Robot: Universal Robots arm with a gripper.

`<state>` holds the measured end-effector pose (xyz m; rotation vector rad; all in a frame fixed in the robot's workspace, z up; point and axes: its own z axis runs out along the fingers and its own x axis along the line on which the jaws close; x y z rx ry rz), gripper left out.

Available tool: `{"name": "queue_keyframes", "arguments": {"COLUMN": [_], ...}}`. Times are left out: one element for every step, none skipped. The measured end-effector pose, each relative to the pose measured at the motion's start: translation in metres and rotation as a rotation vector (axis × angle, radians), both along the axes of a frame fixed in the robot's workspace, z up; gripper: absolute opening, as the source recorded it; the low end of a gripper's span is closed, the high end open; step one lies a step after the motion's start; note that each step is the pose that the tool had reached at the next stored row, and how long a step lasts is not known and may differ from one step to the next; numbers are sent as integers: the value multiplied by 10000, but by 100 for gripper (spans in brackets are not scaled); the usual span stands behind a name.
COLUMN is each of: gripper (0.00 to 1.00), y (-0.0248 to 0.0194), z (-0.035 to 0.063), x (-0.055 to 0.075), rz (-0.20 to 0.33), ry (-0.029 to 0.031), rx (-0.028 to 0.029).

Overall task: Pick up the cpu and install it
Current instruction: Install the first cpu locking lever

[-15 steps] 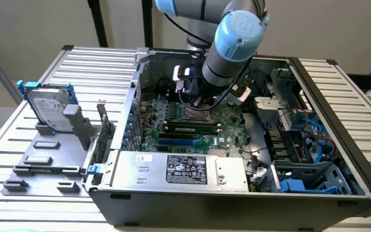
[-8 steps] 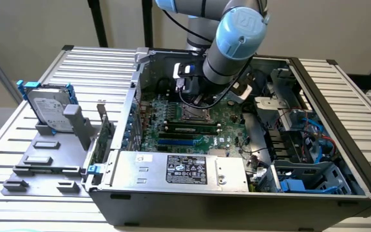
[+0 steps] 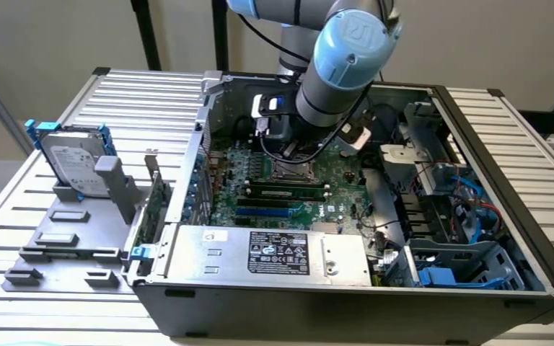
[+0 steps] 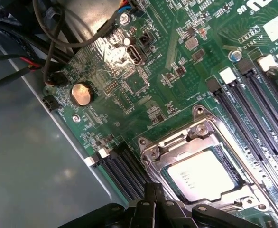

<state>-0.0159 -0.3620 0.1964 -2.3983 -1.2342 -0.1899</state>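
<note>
We see the cpu seated in its socket on the motherboard. Gripper hangs just beside it. Jaws closed, holding nothing.

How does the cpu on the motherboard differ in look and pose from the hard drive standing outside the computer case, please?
The cpu is a small square chip lying flat in its metal socket frame on the motherboard; the hard drive is a larger rectangle leaning upright in a grey holder. The cpu sits inside the case beneath the gripper; the hard drive sits outside it, at the exterior view's left, in a blue-edged frame. Both have silvery metal tops.
</note>
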Motion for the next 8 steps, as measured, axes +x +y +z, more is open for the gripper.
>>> {"name": "queue_keyframes", "arguments": {"gripper": [11, 11, 11, 11, 11, 11, 11, 11], "y": [-10, -22, -38, -54, -68, -82, -93, -102], "z": [8, 25, 48, 78, 102, 116, 128, 139], "x": [-8, -10, -11, -12, -14, -21, -32, -47], "rz": [0, 2, 2, 1, 1, -1, -1, 1], "ry": [0, 1, 0, 1, 1, -1, 0, -1], "rx": [-2, -3, 0, -1, 0, 2, 2, 0]}}
